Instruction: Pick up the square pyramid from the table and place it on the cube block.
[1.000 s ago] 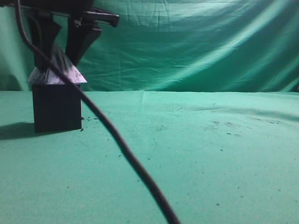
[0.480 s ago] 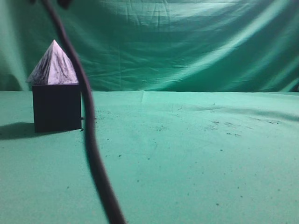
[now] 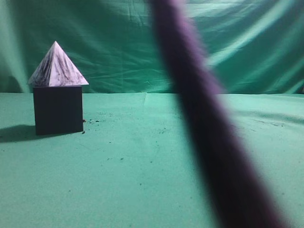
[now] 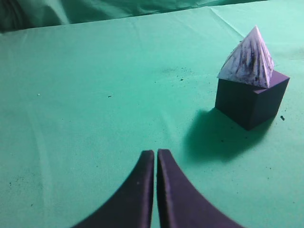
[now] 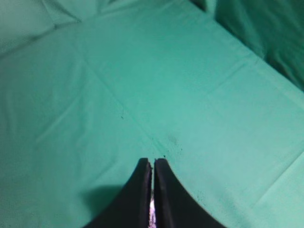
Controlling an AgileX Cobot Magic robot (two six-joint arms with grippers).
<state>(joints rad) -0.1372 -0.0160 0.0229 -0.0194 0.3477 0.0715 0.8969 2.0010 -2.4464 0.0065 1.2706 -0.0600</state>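
Gone from above the stack, the right gripper point(image 4: 155, 154) sits closed and empty; square pyramid point(image 3: 57, 65) rests on cube block point(image 3: 58, 110), placement apparently complete.

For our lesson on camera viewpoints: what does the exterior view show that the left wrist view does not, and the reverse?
Only the exterior view shows the blurred dark cable crossing the frame. Only the left wrist view shows the left hand, shut and empty. Both show the square pyramid resting on the cube block on the table.
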